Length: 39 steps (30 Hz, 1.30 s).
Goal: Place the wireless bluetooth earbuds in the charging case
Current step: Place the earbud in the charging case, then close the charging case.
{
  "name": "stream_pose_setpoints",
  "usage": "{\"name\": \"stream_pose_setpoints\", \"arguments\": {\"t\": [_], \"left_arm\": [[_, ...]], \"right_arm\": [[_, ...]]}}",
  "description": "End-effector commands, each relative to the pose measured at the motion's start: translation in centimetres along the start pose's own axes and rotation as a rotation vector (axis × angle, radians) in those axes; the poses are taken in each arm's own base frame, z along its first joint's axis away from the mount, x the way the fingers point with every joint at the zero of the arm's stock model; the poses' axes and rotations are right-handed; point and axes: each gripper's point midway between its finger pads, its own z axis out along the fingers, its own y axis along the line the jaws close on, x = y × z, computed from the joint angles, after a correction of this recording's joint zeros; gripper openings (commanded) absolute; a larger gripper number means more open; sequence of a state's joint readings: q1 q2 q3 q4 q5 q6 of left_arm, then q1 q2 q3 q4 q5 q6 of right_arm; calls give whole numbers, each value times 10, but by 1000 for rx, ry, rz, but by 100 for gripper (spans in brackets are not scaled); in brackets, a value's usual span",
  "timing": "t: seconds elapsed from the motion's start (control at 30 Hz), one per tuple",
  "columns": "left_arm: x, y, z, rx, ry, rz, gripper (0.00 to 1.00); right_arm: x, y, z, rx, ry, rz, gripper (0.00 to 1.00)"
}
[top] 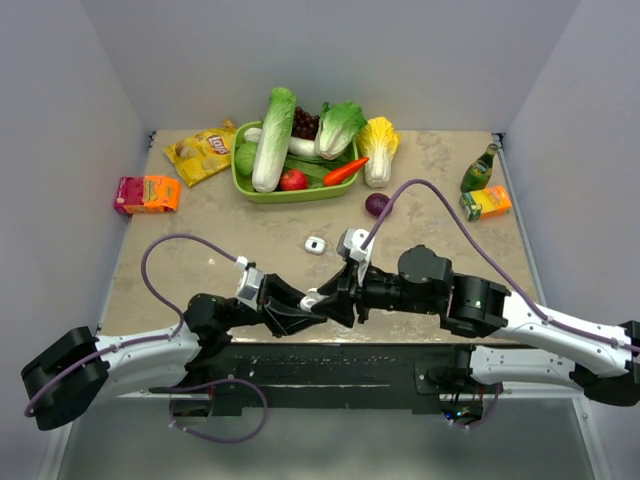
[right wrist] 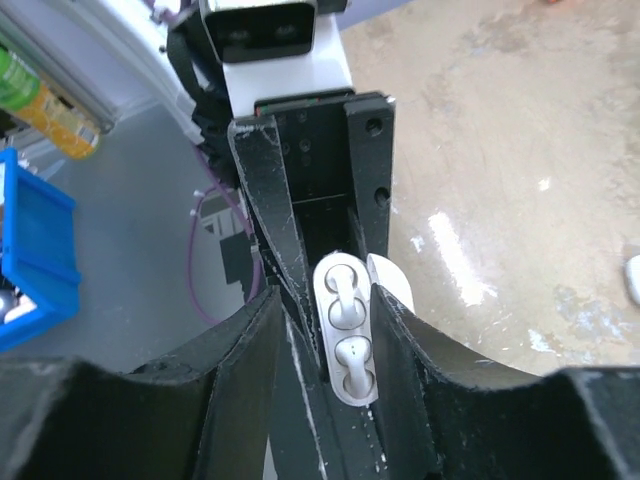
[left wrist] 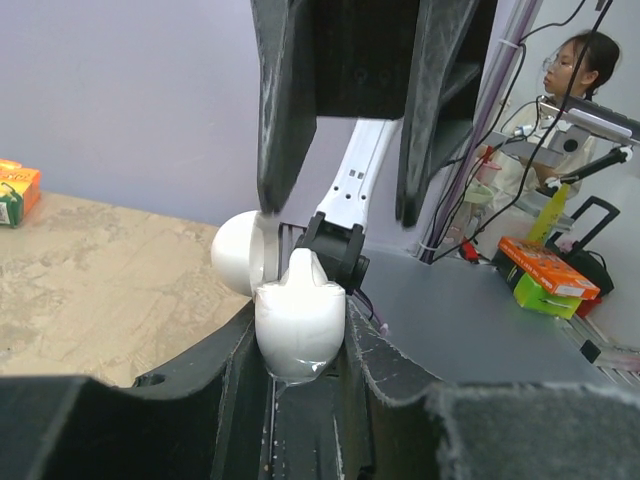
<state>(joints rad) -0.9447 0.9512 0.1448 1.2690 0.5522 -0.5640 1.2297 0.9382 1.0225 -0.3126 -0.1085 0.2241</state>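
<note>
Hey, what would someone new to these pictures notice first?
Front and centre, the left hand clamps an open white charging case with two earbuds seated inside, while the right hand stands open around it. Farther back on the table sits a green basket heaped with vegetables.

Glossy white plastic charging case [left wrist: 300, 335]

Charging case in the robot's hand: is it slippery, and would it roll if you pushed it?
Probably slippery: the charging case looks glossy and smooth, so the left hand likely needs a firm pinch. Its rounded shell might rock or slide when pushed. The open lid looks hinged, so it could flap shut.
</note>
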Motion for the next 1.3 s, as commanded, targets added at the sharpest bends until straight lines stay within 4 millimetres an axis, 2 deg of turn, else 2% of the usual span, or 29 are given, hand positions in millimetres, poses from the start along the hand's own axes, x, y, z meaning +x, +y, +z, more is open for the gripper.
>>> {"name": "stream_pose_setpoints", "arguments": {"t": [0.0, 0.07, 0.1, 0.2, 0.23, 0.33, 0.43, 0.53, 0.83, 0.97, 1.27], "left_arm": [[-21, -12, 0, 47, -89, 69, 0], [-20, -12, -1, 45, -89, 68, 0], [-20, -13, -2, 47, -88, 69, 0], [-22, -14, -4, 47, -97, 76, 0], [-24, -15, -4, 49, -103, 84, 0], [-27, -17, -5, 56, -118, 102, 0], [-31, -21, -7, 68, -143, 121, 0], [-32, -24, -9, 79, -151, 127, 0], [-33, -27, -11, 83, -157, 137, 0], [-32, -27, -11, 83, -155, 139, 0], [-31, -23, -12, 69, -150, 141, 0]], "right_arm": [[-59, -10, -27, 100, -209, 9, 45], [-65, -18, -39, 151, -261, 25, 45], [-65, -30, -43, 217, -276, 38, 44], [-47, -53, -40, 341, -221, 73, 28], [-42, -54, -38, 353, -201, 83, 13], [-23, -59, -27, 366, -131, 93, 1], [-7, -58, -15, 349, -71, 94, 0], [1, -53, -6, 309, -47, 89, 0], [13, -42, 11, 231, 6, 65, 0], [17, -36, 19, 185, 29, 53, 4], [19, -29, 23, 144, 43, 48, 5]]}}
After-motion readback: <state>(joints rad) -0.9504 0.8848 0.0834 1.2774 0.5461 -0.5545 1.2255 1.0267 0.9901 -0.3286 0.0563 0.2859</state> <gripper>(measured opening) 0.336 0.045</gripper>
